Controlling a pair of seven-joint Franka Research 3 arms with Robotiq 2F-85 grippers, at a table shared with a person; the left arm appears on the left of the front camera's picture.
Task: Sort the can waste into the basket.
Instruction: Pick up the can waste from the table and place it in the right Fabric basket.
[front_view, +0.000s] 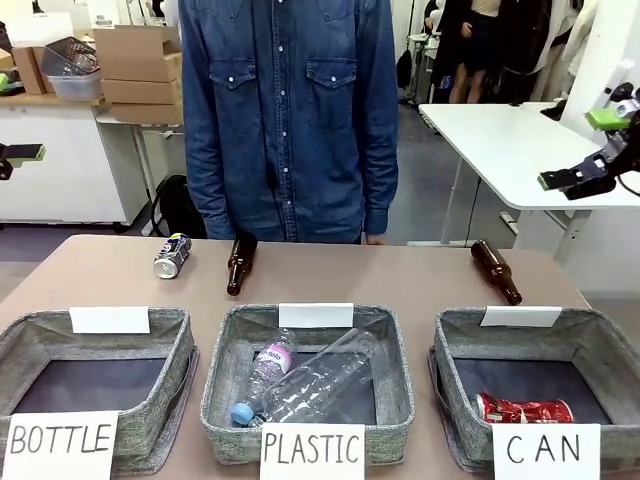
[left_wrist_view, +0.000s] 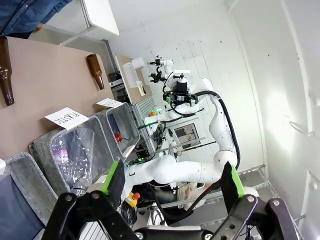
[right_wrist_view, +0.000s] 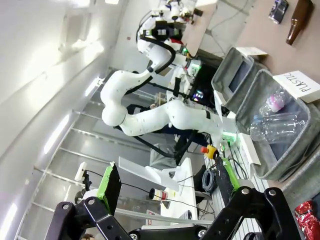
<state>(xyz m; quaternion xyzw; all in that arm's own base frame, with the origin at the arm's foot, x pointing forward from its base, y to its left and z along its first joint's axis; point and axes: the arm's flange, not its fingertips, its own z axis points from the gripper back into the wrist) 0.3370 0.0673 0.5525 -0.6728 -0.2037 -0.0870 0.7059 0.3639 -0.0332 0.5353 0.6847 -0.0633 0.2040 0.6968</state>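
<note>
Front view: the blue and silver can (front_view: 172, 255) lies on its side on the table (front_view: 400, 285), in the upper left part of the tabletop, just left of a brown glass bottle (front_view: 240, 262) and in front of the person in the denim shirt (front_view: 290, 110). The red can (front_view: 525, 408), visibly crumpled, already lies inside the CAN basket (front_view: 455, 335) at lower right. One can is therefore left to sort.

Handling, as I judge it: the can is thin-walled metal, light, smooth and easily dented. Lying on its side, it may roll if nudged. I should take hold across the round body at mid-length, with one pad on each side, using moderate closing force only.

Hand state: my left gripper (left_wrist_view: 174, 175) is released, with the fingers spread wide and nothing between them. My right gripper (right_wrist_view: 166, 175) is likewise released and empty.

Relative position: in the front view, my left gripper sits at the far left edge of the frame, above table level and well apart from the can. My right gripper hangs at the upper right, raised above the table and farther from the can, on the CAN basket's side. The can and the basket are well apart, at opposite ends of the table.
</note>
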